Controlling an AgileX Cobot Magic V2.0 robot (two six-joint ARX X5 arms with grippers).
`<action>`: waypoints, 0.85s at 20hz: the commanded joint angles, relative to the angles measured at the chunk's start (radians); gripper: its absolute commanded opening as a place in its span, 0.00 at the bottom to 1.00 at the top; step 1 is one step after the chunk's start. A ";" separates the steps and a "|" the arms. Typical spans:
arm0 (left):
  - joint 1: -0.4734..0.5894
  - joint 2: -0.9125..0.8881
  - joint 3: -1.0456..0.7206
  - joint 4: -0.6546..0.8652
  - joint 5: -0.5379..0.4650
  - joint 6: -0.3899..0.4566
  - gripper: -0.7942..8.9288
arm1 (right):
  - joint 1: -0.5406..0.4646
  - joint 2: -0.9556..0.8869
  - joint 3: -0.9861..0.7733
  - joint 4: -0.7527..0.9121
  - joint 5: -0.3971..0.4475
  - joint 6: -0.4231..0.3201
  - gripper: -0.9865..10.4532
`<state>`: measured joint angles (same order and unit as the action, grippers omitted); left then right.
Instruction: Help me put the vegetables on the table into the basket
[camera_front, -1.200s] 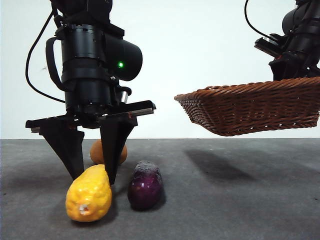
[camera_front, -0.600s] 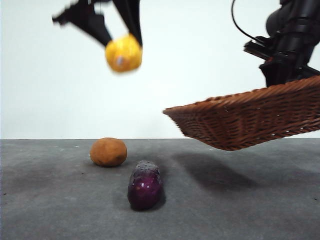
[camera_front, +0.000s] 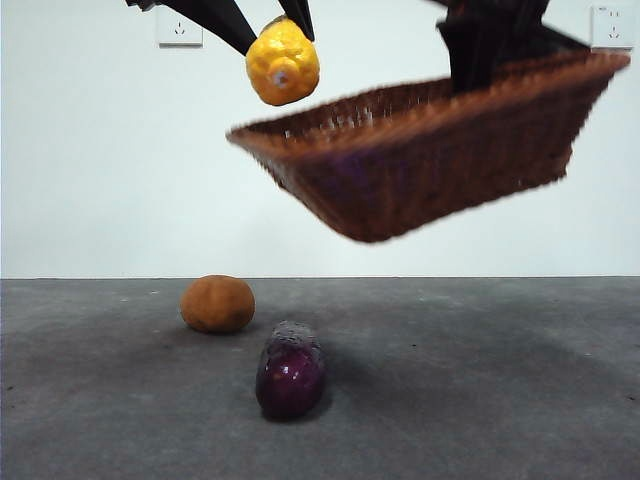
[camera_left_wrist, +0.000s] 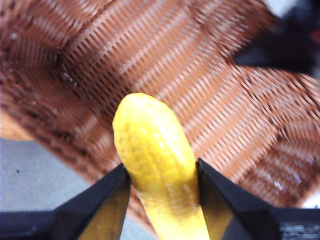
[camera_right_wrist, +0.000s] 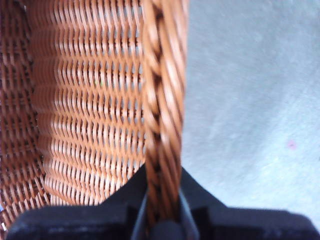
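My left gripper (camera_front: 268, 22) is shut on the yellow corn cob (camera_front: 283, 63), high in the air just over the near rim of the basket (camera_front: 420, 160). In the left wrist view the corn cob (camera_left_wrist: 155, 165) sits between the black jaws with the basket's woven inside (camera_left_wrist: 200, 85) beneath it. My right gripper (camera_right_wrist: 162, 200) is shut on the basket's braided rim (camera_right_wrist: 162, 100) and holds the basket tilted above the table (camera_front: 480, 390). The brown potato (camera_front: 217, 304) and the purple eggplant (camera_front: 290, 369) lie on the table.
A white wall with two sockets (camera_front: 179, 26) stands behind the table. The grey table surface (camera_right_wrist: 250, 100) lies below the raised basket.
The left gripper lifted the corn off the table and carried it right, to the basket's rim. The right gripper raised the basket, moved it left and tilted it more.
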<state>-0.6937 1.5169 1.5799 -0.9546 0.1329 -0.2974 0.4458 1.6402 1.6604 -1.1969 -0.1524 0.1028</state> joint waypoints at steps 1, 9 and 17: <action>0.003 0.009 -0.008 0.010 -0.028 -0.043 0.08 | 0.024 -0.044 0.004 -0.024 -0.003 0.050 0.08; 0.002 0.093 -0.008 0.045 0.024 -0.145 0.54 | 0.059 -0.107 0.004 -0.091 -0.003 0.056 0.08; 0.004 0.038 -0.007 0.136 0.026 -0.142 0.54 | 0.031 -0.105 0.004 -0.106 0.135 0.051 0.08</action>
<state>-0.6903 1.5616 1.5795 -0.8272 0.1570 -0.4389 0.4755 1.5410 1.6604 -1.3117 -0.0151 0.1463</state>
